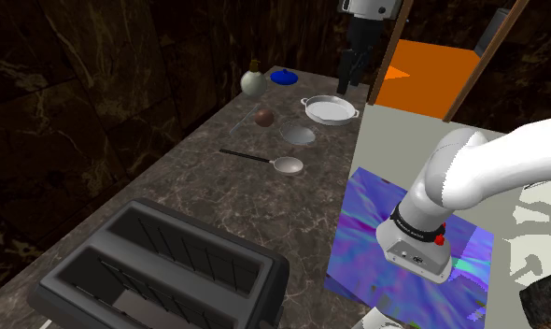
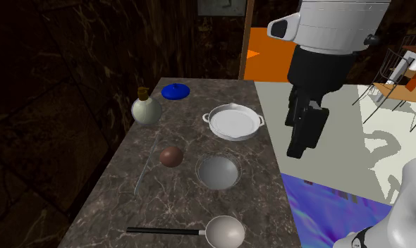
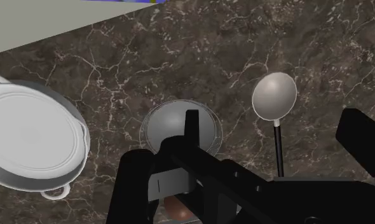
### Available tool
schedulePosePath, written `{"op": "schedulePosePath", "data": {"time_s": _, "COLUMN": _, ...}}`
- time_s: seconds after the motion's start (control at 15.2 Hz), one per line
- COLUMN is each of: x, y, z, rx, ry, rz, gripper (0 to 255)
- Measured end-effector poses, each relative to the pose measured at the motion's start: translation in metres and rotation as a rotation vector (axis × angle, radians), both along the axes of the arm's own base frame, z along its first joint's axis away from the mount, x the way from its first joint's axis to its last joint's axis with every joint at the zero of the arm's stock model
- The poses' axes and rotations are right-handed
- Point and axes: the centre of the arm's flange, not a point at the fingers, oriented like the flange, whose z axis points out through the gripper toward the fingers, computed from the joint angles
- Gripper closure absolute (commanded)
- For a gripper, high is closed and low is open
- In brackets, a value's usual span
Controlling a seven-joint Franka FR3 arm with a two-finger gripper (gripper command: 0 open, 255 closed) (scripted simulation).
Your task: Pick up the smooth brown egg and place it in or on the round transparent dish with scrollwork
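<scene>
The smooth brown egg (image 1: 263,116) (image 2: 171,156) lies on the dark marble counter (image 2: 178,204). Right beside it sits the round transparent dish (image 1: 299,135) (image 2: 218,171) (image 3: 170,124), with nothing in it. My black gripper (image 1: 352,67) (image 2: 303,134) (image 3: 256,146) hangs high over the counter's edge near the white pan. It is open and holds nothing. In the wrist view a sliver of the egg (image 3: 175,207) peeks out from behind the hand, just beyond the dish.
A white two-handled pan (image 1: 329,109) (image 2: 233,121) (image 3: 30,137) stands behind the dish. A ladle (image 1: 285,165) (image 2: 223,231) (image 3: 274,95) lies in front of it. A corked bottle (image 2: 146,109) and a blue lid (image 2: 176,90) sit further back. A black toaster (image 1: 162,271) fills the counter's near end.
</scene>
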Motion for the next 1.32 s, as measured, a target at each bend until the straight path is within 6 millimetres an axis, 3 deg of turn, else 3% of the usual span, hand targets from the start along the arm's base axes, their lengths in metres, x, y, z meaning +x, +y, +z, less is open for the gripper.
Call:
{"op": "schedulePosePath", "data": {"time_s": 0.2, "x": 0.014, "y": -0.006, "z": -0.008, "rx": 0.020, "ry": 0.002, "rz": -0.002, "gripper": 0}}
{"op": "schedulePosePath", "data": {"time_s": 1.32, "x": 0.199, "y": -0.097, "z": -0.129, "rx": 0.291, "ry": 0.023, "rz": -0.040, "gripper": 0}}
